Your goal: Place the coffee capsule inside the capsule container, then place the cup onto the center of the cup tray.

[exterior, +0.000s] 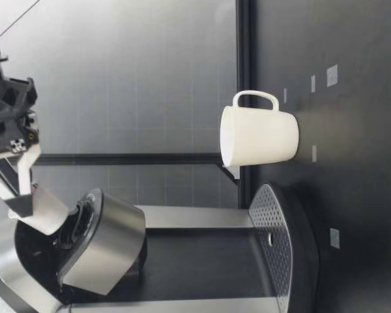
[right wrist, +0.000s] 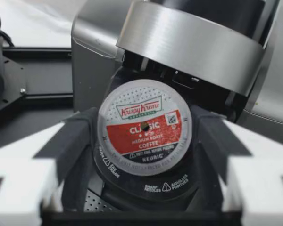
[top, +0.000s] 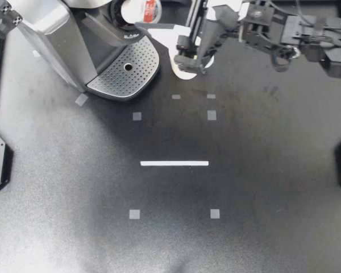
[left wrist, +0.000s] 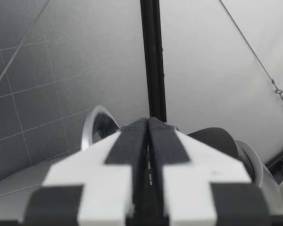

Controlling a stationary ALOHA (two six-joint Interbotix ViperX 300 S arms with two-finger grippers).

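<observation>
Capsule (top: 141, 8) just above container (right wrist: 151, 188); cup (top: 184, 73) step later. Right tool (top: 193, 60) spread around capsule, left tool (left wrist: 148, 125) pressed together. Next, probably: lower capsule into container, let go, press it in.

My right arm of black, angular motor blocks and brackets (top: 284, 31) is carrying thin black cables. My left arm's two white, wedge-shaped plastic fingers (left wrist: 85, 174) are wearing black strips along their inner edges.

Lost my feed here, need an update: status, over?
Left gripper shut, empty. Right gripper at coffee capsule just above capsule container, grip unclear. Cup on table beside cup tray. Nothing blocking tray.
</observation>
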